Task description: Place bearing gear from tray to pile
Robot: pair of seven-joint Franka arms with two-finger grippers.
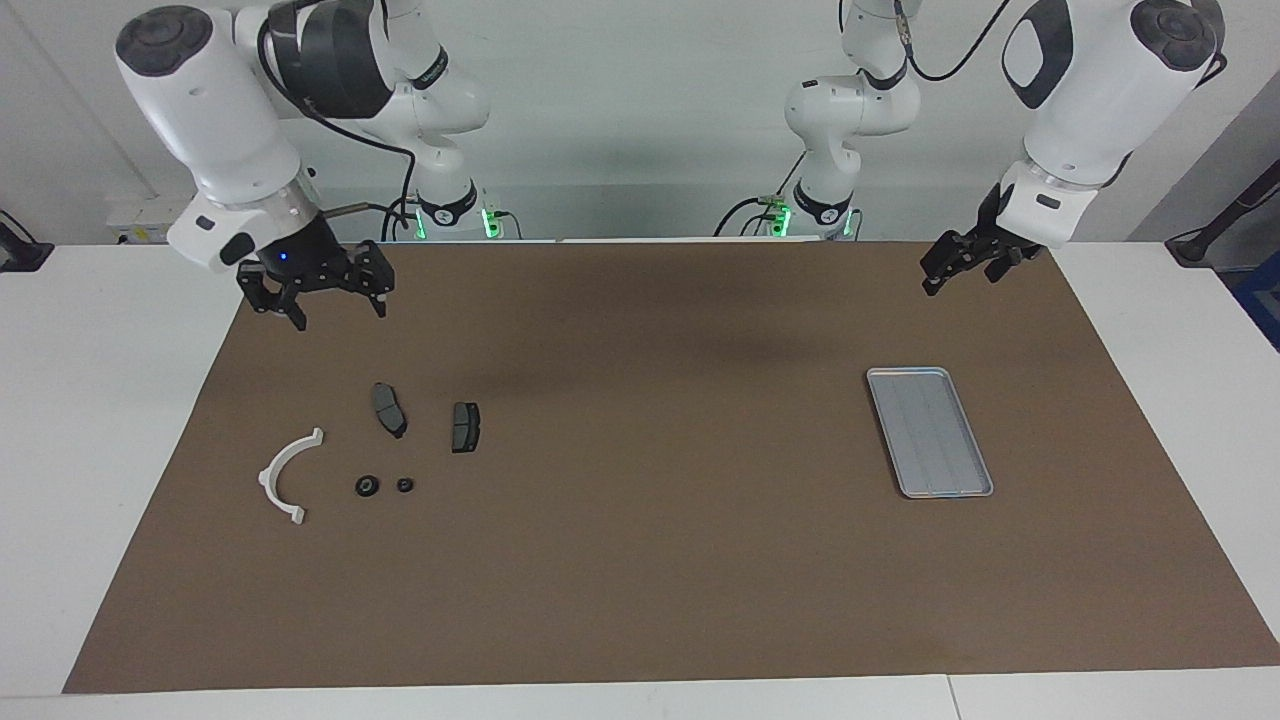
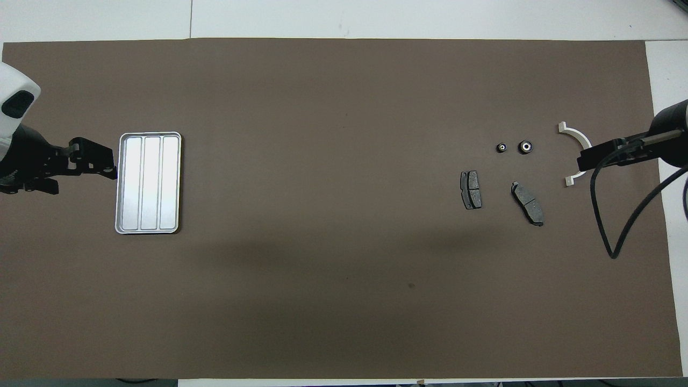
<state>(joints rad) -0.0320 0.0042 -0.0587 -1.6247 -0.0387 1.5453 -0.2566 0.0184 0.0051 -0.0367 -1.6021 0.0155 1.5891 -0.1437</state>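
The silver ridged tray (image 1: 930, 432) lies empty on the brown mat toward the left arm's end; it also shows in the overhead view (image 2: 149, 183). The pile lies toward the right arm's end: a white semicircular bracket (image 1: 268, 478), two dark brake pads (image 1: 389, 409) (image 1: 465, 427) and two small black round bearing gears (image 1: 367, 486) (image 1: 404, 485). In the overhead view the gears (image 2: 525, 146) (image 2: 501, 147) lie beside the bracket (image 2: 578, 134). My right gripper (image 1: 340, 315) hangs open and empty over the mat by the pile. My left gripper (image 1: 958, 282) hangs open and empty over the mat by the tray.
The brown mat (image 1: 640, 560) covers most of the white table. In the overhead view the right gripper (image 2: 583, 161) covers part of the bracket, and its black cable (image 2: 613, 236) loops beside the pile. The left gripper (image 2: 110, 164) shows beside the tray.
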